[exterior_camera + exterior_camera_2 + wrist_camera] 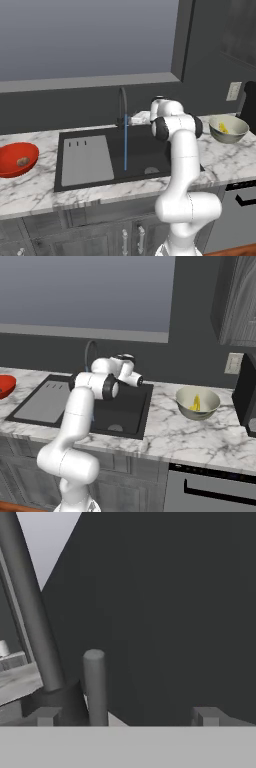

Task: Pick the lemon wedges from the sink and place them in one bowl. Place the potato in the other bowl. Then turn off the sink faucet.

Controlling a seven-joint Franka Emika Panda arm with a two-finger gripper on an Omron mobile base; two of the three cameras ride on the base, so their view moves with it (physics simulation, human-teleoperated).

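The black sink (150,150) sits in the marble counter, and a thin blue stream of water (125,150) runs from the dark gooseneck faucet (122,105). My gripper (131,120) is at the faucet's base and open. In the hand view the gripper (125,718) has the grey lever handle (94,684) upright between its fingertips, nearer the left one, with the spout (30,612) beside it. The red bowl (10,152) on the left holds the potato (23,161). The grey-beige bowl (235,134) on the right holds yellow lemon wedges (224,128), which also show in the right base view (195,402).
A grey drainboard panel (87,160) lies in the sink's left half, with the round drain (151,170) at the front right. A wall outlet (233,91) and a dark appliance (248,107) stand at the far right. A dishwasher front (220,488) sits below the counter.
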